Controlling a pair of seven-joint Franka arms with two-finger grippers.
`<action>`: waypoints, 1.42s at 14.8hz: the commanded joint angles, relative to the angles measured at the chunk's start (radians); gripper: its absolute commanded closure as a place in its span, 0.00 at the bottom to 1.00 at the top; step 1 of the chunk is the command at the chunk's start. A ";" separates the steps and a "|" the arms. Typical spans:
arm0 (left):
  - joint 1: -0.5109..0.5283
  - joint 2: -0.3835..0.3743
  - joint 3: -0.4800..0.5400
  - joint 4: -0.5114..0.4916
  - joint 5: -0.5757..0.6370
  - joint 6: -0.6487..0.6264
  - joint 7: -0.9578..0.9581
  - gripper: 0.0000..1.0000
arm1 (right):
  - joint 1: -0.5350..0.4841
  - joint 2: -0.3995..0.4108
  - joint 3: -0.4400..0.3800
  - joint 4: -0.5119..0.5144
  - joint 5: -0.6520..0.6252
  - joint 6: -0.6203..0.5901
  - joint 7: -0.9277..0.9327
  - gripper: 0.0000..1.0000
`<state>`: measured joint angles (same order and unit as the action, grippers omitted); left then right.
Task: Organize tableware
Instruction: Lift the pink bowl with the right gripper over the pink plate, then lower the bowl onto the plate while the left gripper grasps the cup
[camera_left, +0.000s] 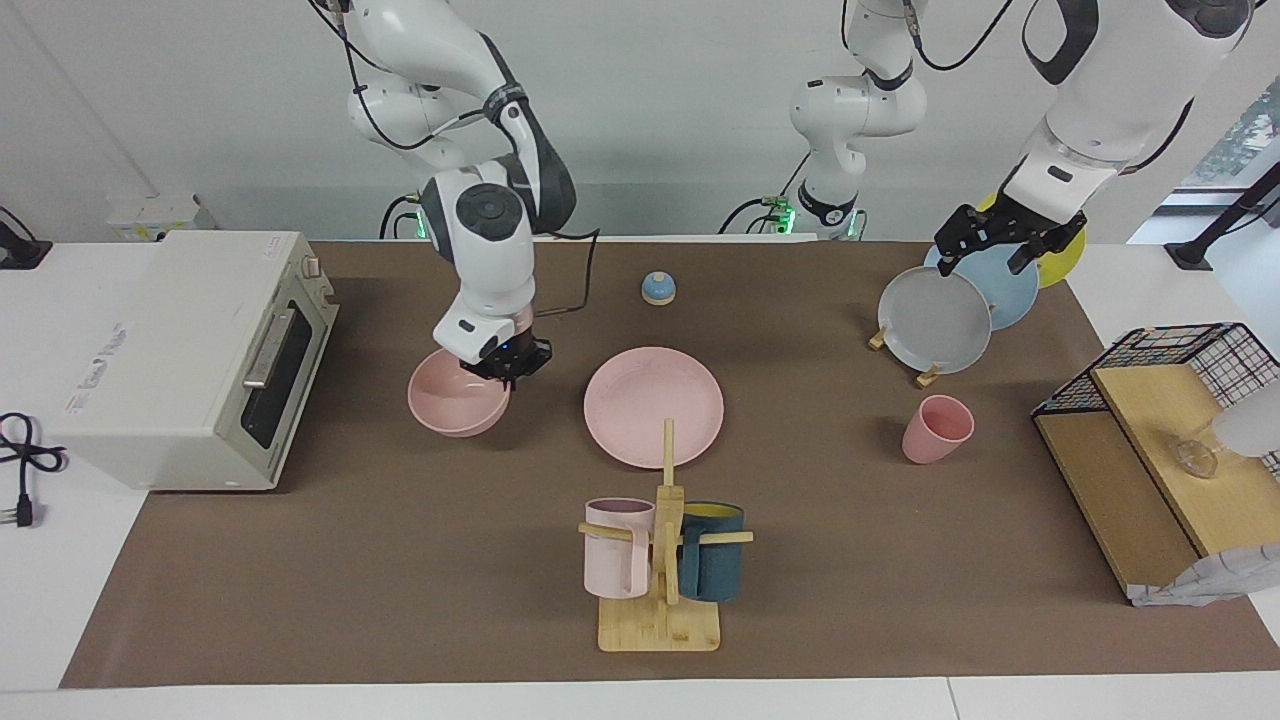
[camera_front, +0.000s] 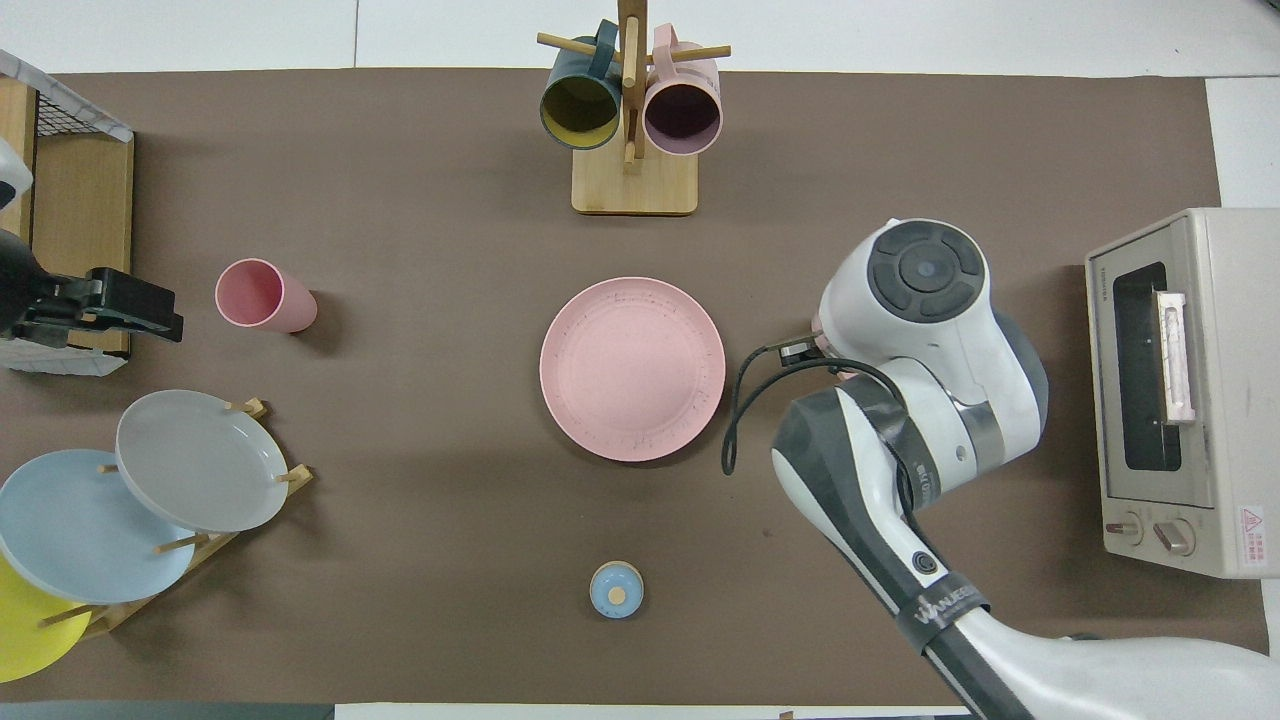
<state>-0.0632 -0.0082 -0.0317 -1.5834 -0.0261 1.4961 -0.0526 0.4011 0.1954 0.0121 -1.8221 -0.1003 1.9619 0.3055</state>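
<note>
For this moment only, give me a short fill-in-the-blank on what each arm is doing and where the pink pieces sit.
1. The right gripper is shut on the rim of the pink ____.
2. The left gripper waits high up near the pink ____.
3. The pink plate lies between the bowl and the pink ____.
4. Two mugs hang on a wooden ____.

Missing words: bowl; cup; cup; stand
</note>
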 joint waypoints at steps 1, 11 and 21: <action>-0.006 -0.009 0.006 0.002 0.018 -0.011 -0.007 0.00 | 0.079 0.129 0.000 0.263 0.020 -0.139 0.099 1.00; -0.006 -0.009 0.006 0.003 0.018 -0.022 -0.009 0.00 | 0.323 0.483 0.017 0.729 0.017 -0.201 0.492 1.00; -0.018 0.135 0.010 -0.190 0.002 0.390 0.020 0.00 | 0.312 0.369 0.022 0.434 0.017 -0.051 0.486 1.00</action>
<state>-0.0653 0.0330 -0.0319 -1.7792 -0.0261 1.7918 -0.0382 0.7199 0.6145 0.0199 -1.3142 -0.0930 1.8866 0.7914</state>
